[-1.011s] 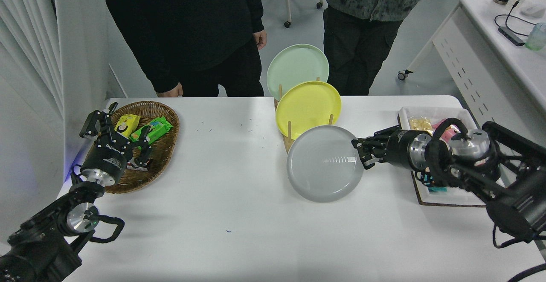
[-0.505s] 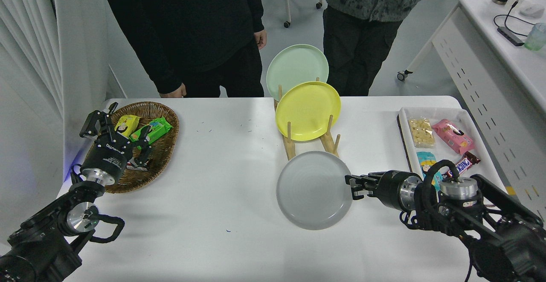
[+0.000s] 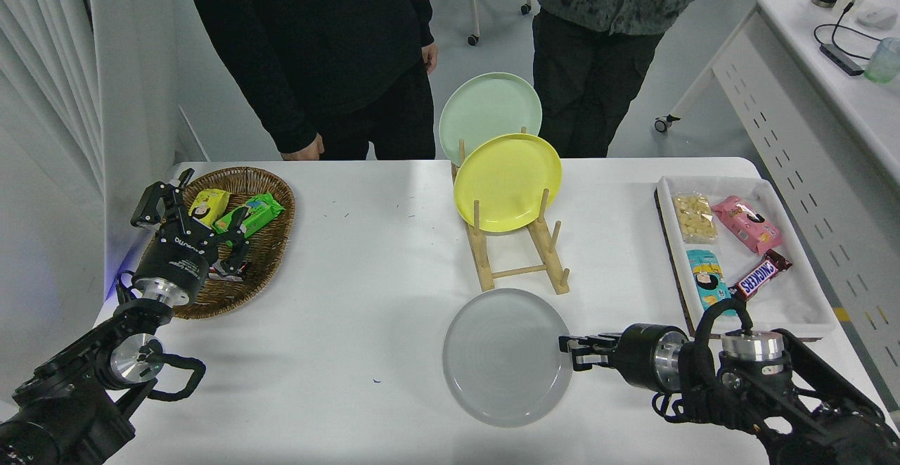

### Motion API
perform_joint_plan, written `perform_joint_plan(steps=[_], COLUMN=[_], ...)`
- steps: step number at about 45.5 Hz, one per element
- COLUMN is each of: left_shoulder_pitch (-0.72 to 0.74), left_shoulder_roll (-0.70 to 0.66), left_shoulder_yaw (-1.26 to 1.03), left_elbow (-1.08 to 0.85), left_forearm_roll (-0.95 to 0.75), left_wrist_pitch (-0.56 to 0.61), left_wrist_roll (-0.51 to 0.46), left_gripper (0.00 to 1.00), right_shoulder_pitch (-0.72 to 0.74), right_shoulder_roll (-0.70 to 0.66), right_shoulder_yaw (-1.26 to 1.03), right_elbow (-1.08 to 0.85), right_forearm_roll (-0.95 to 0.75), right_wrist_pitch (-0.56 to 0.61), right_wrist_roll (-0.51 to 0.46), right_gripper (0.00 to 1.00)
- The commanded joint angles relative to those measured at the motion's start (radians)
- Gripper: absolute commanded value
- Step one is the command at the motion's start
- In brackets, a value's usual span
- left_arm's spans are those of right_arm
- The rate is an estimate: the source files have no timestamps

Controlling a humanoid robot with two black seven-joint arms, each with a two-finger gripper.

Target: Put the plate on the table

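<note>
Since the earlier frames the plate (image 3: pixel 505 357) has travelled from beside the wooden rack (image 3: pixel 519 254) down to the lower centre of the frame, over the table (image 3: pixel 365 296) just below the rack. The right gripper (image 3: pixel 569 352), reaching in from the lower right, pinches the plate's right rim. 2 plates stand in the rack, yellow plate (image 3: pixel 508 182) and mint-green plate (image 3: pixel 490 107). The left gripper (image 3: pixel 190 212), jaws spread, sits parked over the wicker basket (image 3: pixel 271 254) at left.

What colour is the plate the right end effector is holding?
Plain light grey, matte; the plate shows best in the head view, gripped at its edge by the right end effector.
</note>
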Motion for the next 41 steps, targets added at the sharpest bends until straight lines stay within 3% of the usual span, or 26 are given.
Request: perform_joint_plan(steps=[1,41], left_shoulder_pitch=[0.000,-0.003], left_shoulder_roll=[0.000,0.000], left_shoulder_yaw=[0.000,0.001], left_elbow=[0.000,0.000], left_forearm_roll=[0.000,0.000], left_wrist_pitch=[0.000,0.000], left_wrist_roll=[0.000,0.000], left_gripper=[0.98,0.98], right_shoulder_pitch=[-0.037,-0.200], right_shoulder_roll=[0.057,0.155], right_shoulder_yaw=[0.025,0.132], right_elbow=[0.003,-0.009], right_forearm_roll=[0.001,-0.114], right_wrist_pitch=[-0.031,-0.031], right_wrist_roll=[0.002,0.002], right_gripper=[0.00,0.00])
